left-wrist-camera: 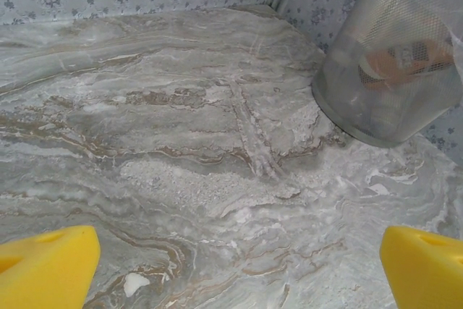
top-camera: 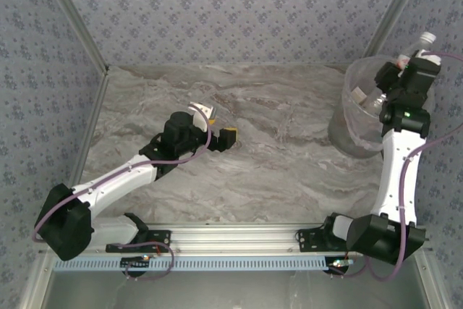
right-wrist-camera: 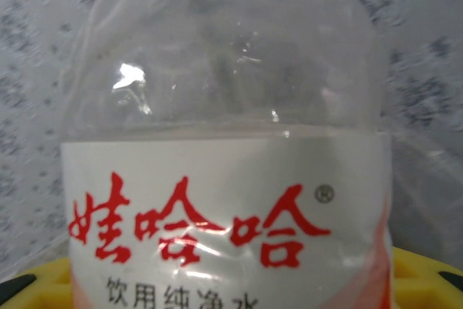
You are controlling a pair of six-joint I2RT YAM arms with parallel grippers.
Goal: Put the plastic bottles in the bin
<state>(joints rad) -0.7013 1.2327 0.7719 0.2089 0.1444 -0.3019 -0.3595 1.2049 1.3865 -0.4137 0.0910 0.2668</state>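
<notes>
Tabletop [top-camera: 275,171] of grey marble takes up most of the space, with flowery grey walls [top-camera: 217,12] around it.

The bin [top-camera: 346,124] is the next biggest thing. It is round and see-through, and it stands on the marble near the far right corner. Bottles lie inside it. A clear bottle [top-camera: 367,99] shows from above. An orange-red bottle [left-wrist-camera: 405,59] shows through the bin's side in the left wrist view.

The right arm [top-camera: 396,157] goes up beside the bin. The right gripper [top-camera: 401,69] is high up at the bin's rim, on the right side. It pinches a water bottle [right-wrist-camera: 231,200] that is clear, with a white label and red writing. The white cap [top-camera: 427,37] points up and away from the arm, so the bottle is tilted. One yellow finger [right-wrist-camera: 427,276] shows at each side of the bottle's bottom part, tight against it.

The left arm [top-camera: 123,179] is held well above the middle of the marble, well apart from the bin. The left gripper [top-camera: 222,125] is spread wide. Bare marble shows between its yellow fingertips [left-wrist-camera: 43,269], and they hold no bottle.
</notes>
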